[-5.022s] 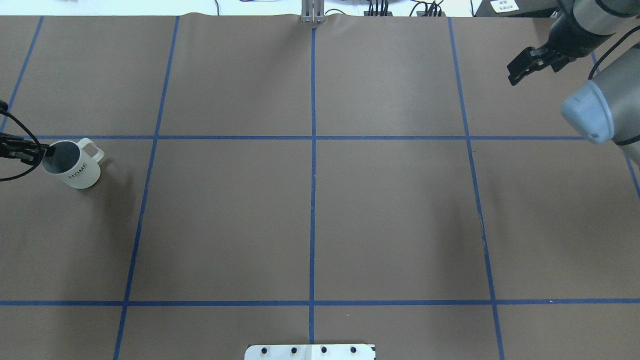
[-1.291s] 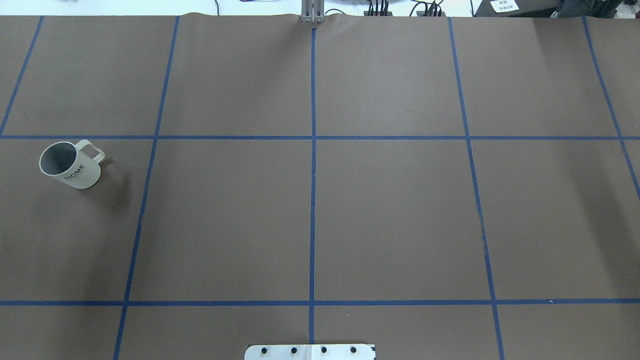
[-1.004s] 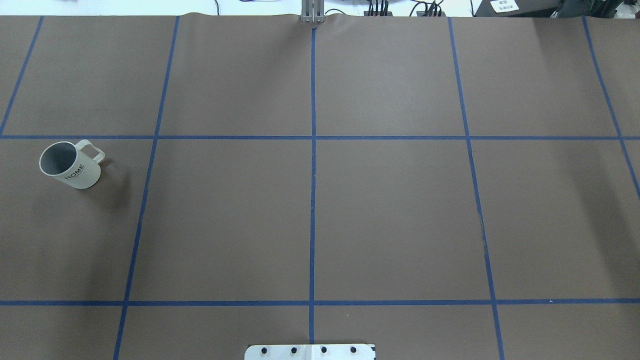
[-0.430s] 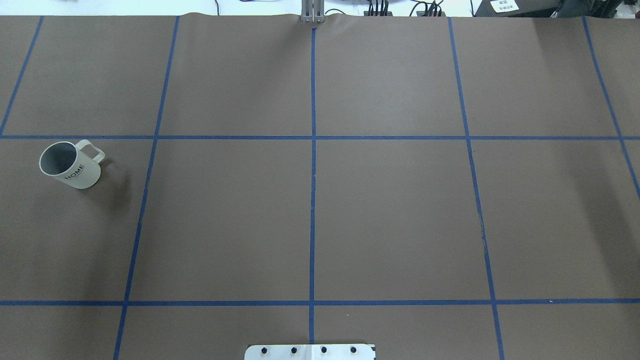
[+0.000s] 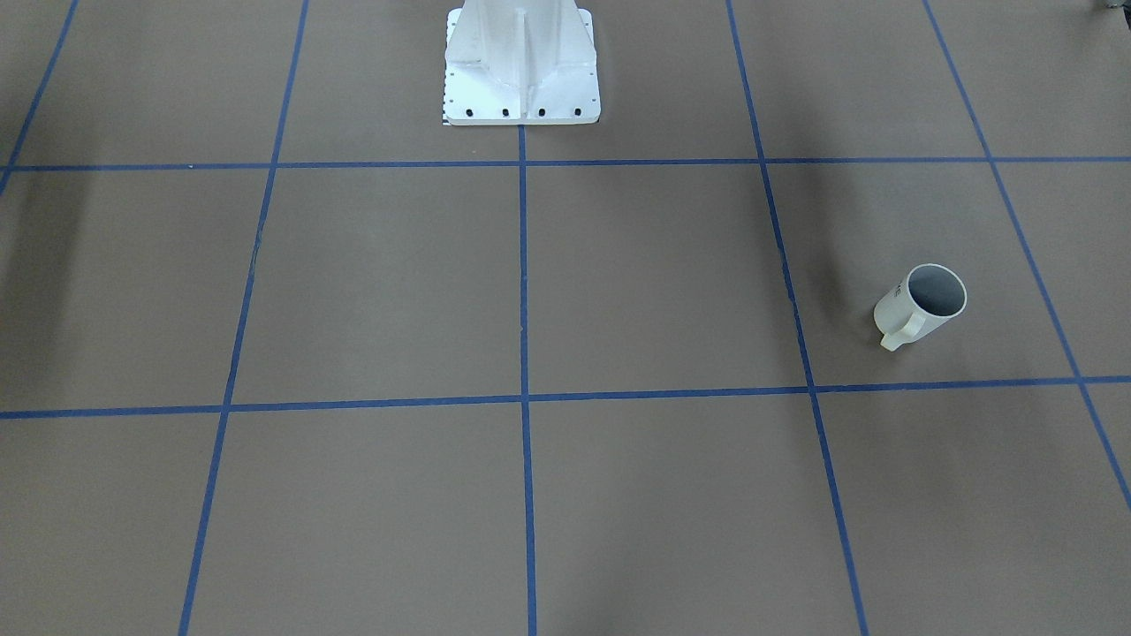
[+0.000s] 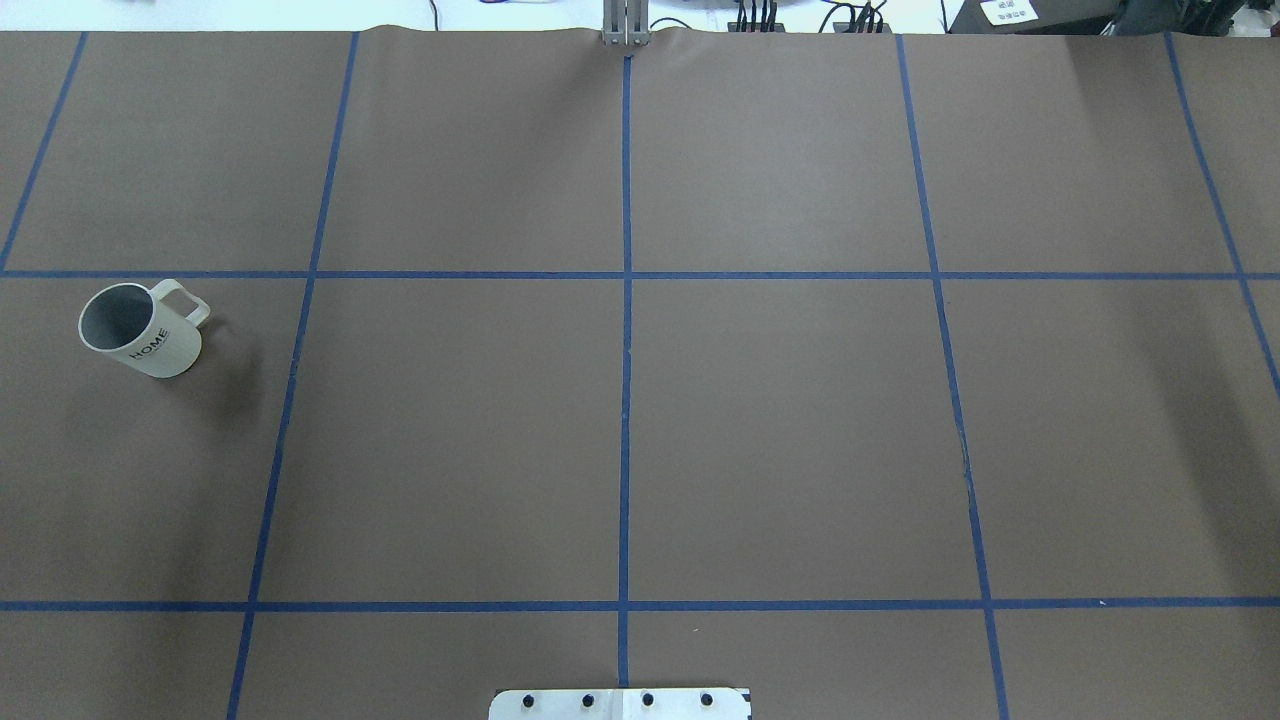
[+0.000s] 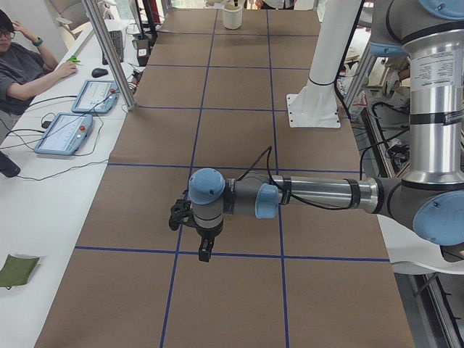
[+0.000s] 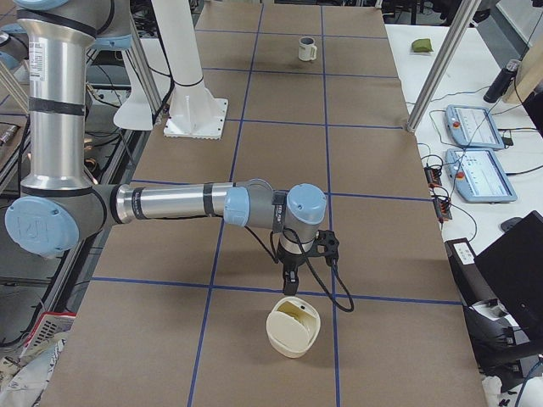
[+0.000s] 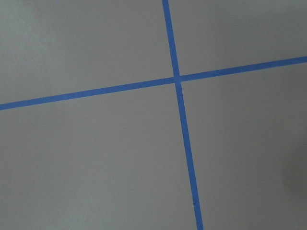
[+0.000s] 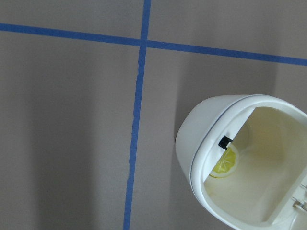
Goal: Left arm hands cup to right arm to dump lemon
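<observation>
The white cylindrical mug [image 6: 142, 332] printed "HOME" stands upright and alone on the brown paper-covered tabletop [image 6: 780, 420]. In the overhead view it is out toward 9 o'clock, with its loop handle turned to about 2 o'clock, and its grey inside shows no fruit. The small yellow lemon [image 10: 224, 164] lies in a cream-white, plastic-looking rounded tub [image 8: 284, 343] off the robot's right end, so the dumping looks done. The main risk is at the tub: in the right-side view the right hand [image 8: 290, 288] hangs fingers-down at the tub's 12 o'clock, just over its rim, and I cannot tell whether its fingers are spread or pressed together. A withdrawal that dips or sweeps toward 6 o'clock could catch that rim, and so light a tub would likely tip or skid and spill the lemon. The left hand [image 7: 205, 254] points down over bare tabletop, and I cannot tell its fingers' state either. The mug shows far off in that side view, so a low swing of the right hand is unlikely to clip the mug and knock it over.
</observation>
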{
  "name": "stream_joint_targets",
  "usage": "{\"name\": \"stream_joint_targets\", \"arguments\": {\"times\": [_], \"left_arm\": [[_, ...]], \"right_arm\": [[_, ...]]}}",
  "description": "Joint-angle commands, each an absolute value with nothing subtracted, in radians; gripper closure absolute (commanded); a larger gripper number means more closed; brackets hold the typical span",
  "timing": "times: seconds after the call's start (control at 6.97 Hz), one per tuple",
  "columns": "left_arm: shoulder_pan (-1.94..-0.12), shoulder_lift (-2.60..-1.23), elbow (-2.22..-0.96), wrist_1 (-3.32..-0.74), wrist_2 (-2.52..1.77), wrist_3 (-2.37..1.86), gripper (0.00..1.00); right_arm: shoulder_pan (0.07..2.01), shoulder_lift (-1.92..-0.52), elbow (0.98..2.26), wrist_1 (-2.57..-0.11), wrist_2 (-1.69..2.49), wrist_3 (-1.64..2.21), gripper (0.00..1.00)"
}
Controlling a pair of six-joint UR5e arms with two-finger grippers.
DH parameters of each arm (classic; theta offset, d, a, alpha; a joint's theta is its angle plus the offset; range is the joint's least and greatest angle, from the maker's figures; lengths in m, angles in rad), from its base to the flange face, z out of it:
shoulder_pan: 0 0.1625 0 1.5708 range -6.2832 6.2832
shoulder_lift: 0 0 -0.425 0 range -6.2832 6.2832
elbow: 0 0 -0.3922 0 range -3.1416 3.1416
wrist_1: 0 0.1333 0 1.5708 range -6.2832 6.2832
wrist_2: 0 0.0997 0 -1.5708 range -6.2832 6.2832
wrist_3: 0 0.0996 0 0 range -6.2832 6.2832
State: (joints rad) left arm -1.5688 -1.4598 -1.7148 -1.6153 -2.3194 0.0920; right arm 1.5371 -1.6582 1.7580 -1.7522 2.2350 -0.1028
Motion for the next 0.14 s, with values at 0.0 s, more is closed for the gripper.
{"name": "stream_joint_targets", "arguments": {"times": [0.0], "left_arm": [[-1.569, -1.457, -1.717, -1.615, -2.319, 0.091, 0.00]], "right_arm": [[1.537, -1.658, 1.758, -1.752, 2.235, -0.103, 0.00]]}}
